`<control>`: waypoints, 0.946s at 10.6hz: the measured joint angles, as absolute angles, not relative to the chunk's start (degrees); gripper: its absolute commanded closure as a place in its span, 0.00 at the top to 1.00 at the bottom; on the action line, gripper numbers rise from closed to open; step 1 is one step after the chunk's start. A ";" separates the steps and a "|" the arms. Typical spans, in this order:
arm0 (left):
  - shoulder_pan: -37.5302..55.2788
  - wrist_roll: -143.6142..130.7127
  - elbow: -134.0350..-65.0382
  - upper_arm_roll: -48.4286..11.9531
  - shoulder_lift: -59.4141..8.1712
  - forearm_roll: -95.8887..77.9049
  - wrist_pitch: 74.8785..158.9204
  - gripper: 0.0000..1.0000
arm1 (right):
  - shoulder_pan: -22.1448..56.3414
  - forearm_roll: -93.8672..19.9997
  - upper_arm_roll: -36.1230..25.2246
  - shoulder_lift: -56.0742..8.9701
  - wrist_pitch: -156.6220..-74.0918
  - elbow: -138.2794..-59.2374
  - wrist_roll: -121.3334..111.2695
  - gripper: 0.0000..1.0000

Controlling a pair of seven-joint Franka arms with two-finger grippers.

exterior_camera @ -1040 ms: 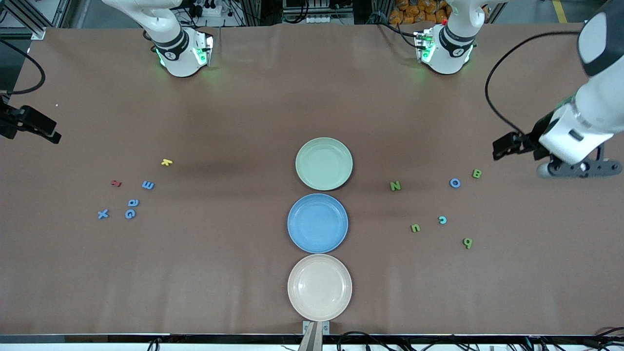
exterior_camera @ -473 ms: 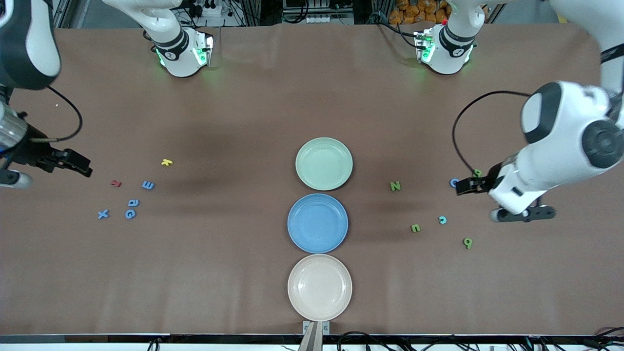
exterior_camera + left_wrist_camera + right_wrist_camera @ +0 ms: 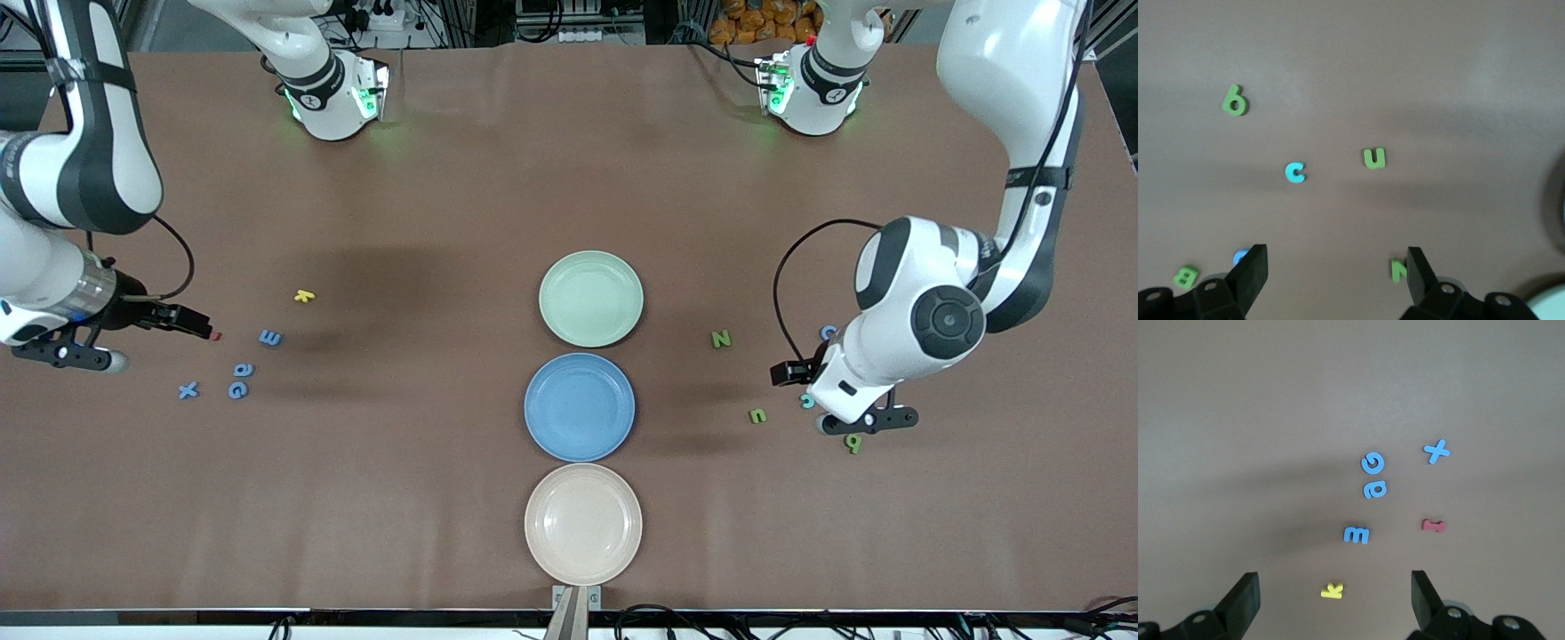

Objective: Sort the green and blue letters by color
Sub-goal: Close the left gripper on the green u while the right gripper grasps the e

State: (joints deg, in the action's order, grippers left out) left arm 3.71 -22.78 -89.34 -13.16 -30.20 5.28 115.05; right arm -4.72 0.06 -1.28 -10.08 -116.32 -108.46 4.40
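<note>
Front view shows both arms swung in from the counter's ends over the last second, each now hanging above its own scatter of letters; judging by that, sorting is only starting, since the green plate (image 3: pixel 590 298), blue plate (image 3: pixel 579 407) and beige plate (image 3: pixel 582 523) hold nothing.

The left pincer (image 3: pixel 1335 277) hangs over its cluster with jaws spread wide and nothing between them. Under it lie the blue c (image 3: pixel 1295 173) and green u (image 3: pixel 1374 158); the green N (image 3: pixel 1398 269) sits close to one fingertip, the green b (image 3: pixel 1235 101) lies well apart, and a green B (image 3: pixel 1185 275) with a blue letter beside it is partly hidden by the other finger.

The right pincer (image 3: pixel 1335 597) is likewise spread and empty over blue m (image 3: pixel 1356 535), blue a (image 3: pixel 1375 489), blue G (image 3: pixel 1373 461) and blue x (image 3: pixel 1436 451), with the yellow k (image 3: pixel 1332 590) and a red letter (image 3: pixel 1432 525) among them.
</note>
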 measured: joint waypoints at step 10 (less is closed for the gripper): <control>4.90 -31.24 -89.10 -12.73 -42.42 11.56 130.12 0.67 | -8.15 -5.93 -1.34 -21.36 -141.72 -123.34 4.65 1.00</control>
